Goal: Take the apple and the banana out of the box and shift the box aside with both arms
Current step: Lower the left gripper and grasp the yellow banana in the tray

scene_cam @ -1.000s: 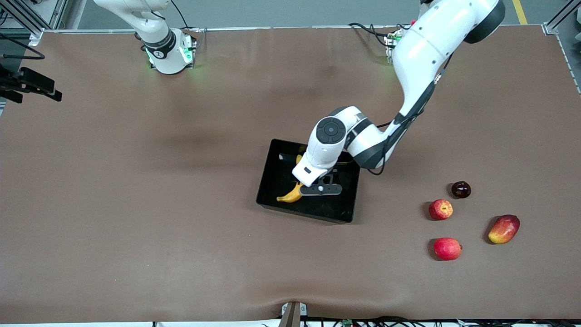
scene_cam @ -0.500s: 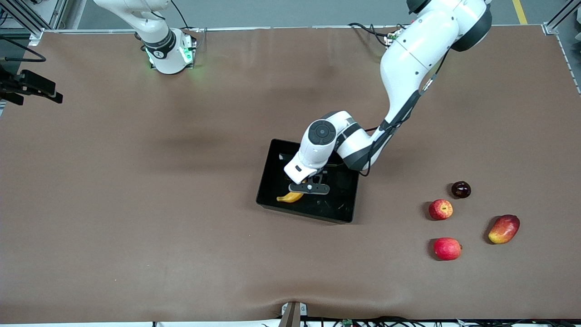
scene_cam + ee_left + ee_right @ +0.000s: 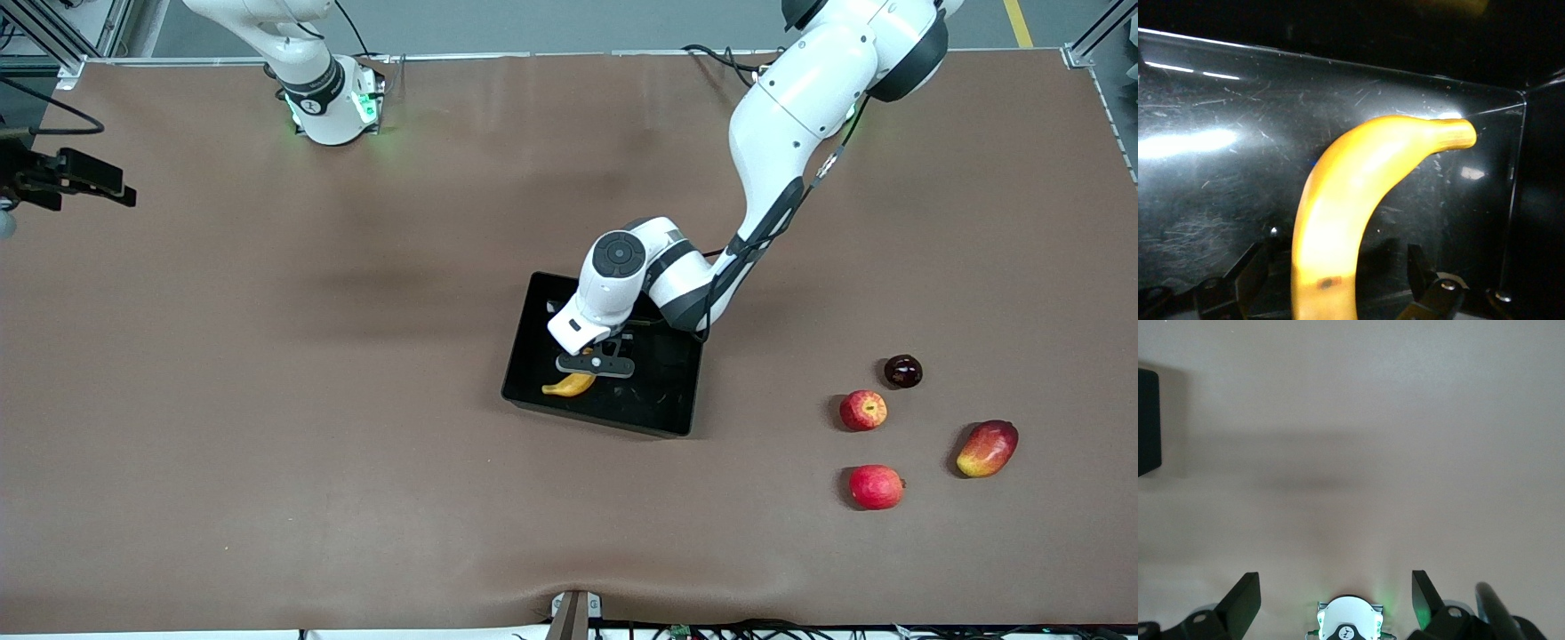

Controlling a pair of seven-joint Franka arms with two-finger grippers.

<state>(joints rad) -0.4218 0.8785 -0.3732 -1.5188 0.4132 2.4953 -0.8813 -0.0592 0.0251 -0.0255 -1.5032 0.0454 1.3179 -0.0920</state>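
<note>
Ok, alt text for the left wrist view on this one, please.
A long curved yellow banana lies on the scratched floor of a glossy black plastic box, its tapered tip near a corner of the box. The left hand has its two black fingers spread open on either side of the banana's thick end, not touching it.

Banana (image 3: 570,385) lies in the box (image 3: 533,307), at its edge nearer the front camera. Four loose fruits sit on the table (image 3: 267,444) toward the left arm's end — an apple (image 3: 863,410) among them, well apart from the box.
</note>
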